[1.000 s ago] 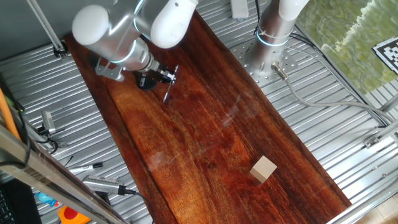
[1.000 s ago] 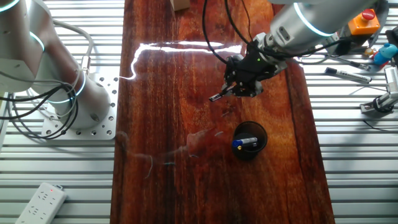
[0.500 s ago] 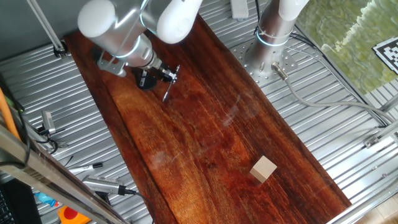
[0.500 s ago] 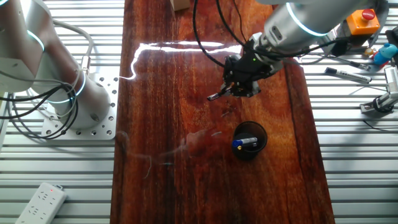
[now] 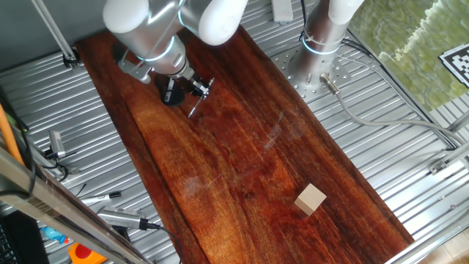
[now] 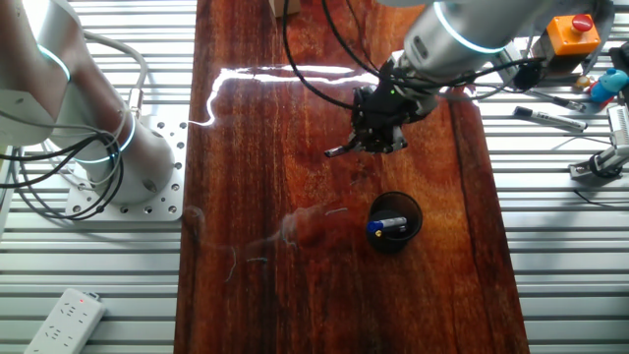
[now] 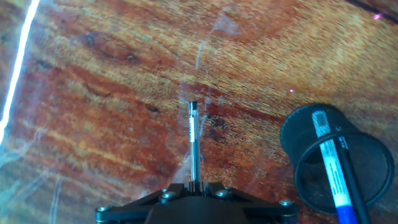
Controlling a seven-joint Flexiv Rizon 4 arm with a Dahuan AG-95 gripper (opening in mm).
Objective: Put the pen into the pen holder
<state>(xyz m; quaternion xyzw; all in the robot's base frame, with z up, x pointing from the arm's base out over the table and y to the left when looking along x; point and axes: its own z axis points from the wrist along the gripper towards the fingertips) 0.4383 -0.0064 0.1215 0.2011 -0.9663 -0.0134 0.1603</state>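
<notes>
Hanging tilted over the wooden board (image 5: 242, 161), the gripper (image 6: 378, 138) has its jaws clamped on the pen (image 7: 194, 144), which juts out above the wood, just beside the pen holder (image 6: 394, 222).

One fixed view looks down obliquely along the wooden table (image 5: 242, 161) from high up. The other fixed view looks nearly straight down from the opposite side. The hand view sits close above the board, sharing the pen holder (image 6: 394, 222) (image 7: 333, 163).
</notes>
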